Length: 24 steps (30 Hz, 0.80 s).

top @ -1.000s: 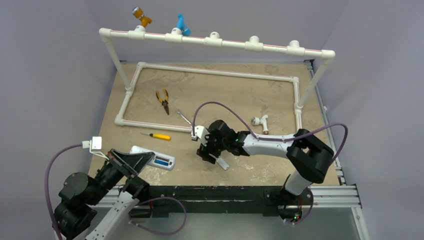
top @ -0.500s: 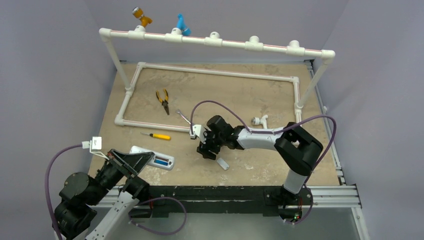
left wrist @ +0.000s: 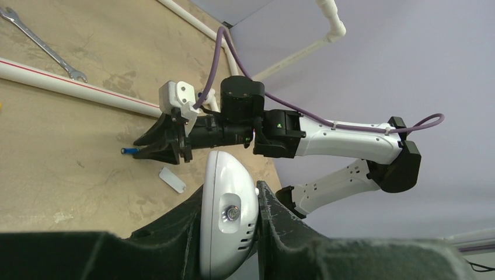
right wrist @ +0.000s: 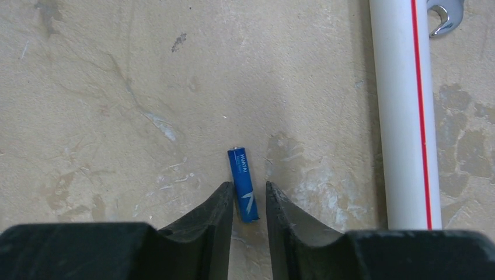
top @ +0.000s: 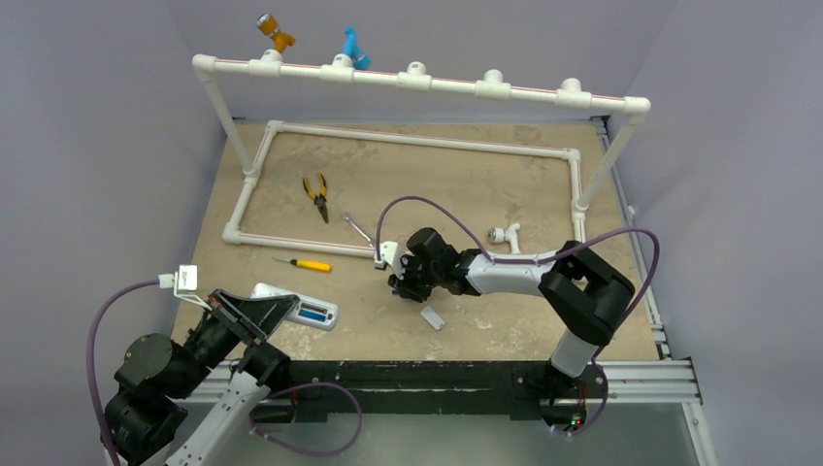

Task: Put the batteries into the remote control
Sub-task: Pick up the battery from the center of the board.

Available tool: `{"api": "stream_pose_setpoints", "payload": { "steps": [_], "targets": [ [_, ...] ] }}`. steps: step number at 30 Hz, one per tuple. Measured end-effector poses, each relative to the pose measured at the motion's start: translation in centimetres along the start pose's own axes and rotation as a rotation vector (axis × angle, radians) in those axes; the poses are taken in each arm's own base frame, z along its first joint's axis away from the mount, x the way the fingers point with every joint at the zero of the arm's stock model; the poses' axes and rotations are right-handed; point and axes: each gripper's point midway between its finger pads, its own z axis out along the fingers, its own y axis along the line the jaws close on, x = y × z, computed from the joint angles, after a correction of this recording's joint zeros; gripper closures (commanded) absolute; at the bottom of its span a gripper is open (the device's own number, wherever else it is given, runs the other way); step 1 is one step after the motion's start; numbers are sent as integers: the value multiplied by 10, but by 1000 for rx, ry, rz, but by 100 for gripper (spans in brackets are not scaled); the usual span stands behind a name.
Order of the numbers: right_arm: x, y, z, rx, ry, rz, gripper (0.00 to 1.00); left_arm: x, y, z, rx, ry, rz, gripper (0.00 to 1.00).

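Remote control [left wrist: 229, 239] sits pinched in the left end effector [left wrist: 230, 189]. Off to its side, the right end effector [right wrist: 250, 188] has its jaws narrowly spread astride the near end of a battery [right wrist: 242, 184], not yet pinching it. The battery lies flat on the surface [right wrist: 117, 87], its long axis running nearly straight ahead of the fingertips and its nub end farthest from them. Reaching slightly farther forward before closing would probably seat the pads nearer its middle and stop it pivoting.
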Motion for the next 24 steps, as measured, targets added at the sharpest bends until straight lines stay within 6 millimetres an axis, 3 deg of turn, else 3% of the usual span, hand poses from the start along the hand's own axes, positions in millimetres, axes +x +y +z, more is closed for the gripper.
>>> {"api": "stream_pose_setpoints", "payload": {
  "steps": [7, 14, 18, 24],
  "targets": [
    [1, 7, -2, -29, -15, 8, 100, 0, 0, 0, -2, -2, 0, 100],
    [12, 23, -24, -53, -15, 60, 100, -1, 1, 0, -5, -7, 0, 100],
    [-13, 32, -58, -52, -126, 57, 100, 0, 4, 2, -11, -6, -1, 100],
    [-72, 56, -143, -61, -479, -23, 100, 8, 15, 7, -30, 11, -3, 100]
  ]
}}
